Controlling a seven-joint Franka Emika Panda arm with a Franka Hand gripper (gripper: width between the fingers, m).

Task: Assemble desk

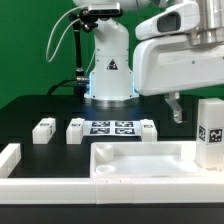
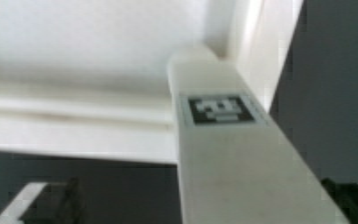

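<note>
The white tabletop tray (image 1: 130, 163) lies near the front of the black table. One white square leg (image 1: 210, 132) with a tag stands upright at the tray's corner on the exterior view's right. My gripper (image 1: 178, 110) hangs just beside and above that leg. In the wrist view the leg (image 2: 229, 150) runs between my dark fingers (image 2: 30, 203), with a gap on the left only, and the tray (image 2: 87, 80) lies behind it. My gripper (image 2: 190, 208) is open and holds nothing. Three more legs lie at the back: two on the left (image 1: 43, 130) (image 1: 76, 130) and one (image 1: 148, 128) further right.
The marker board (image 1: 112, 127) lies flat between the loose legs, in front of the robot base (image 1: 110, 80). Low white rails (image 1: 10, 158) border the table at the front and on the exterior view's left.
</note>
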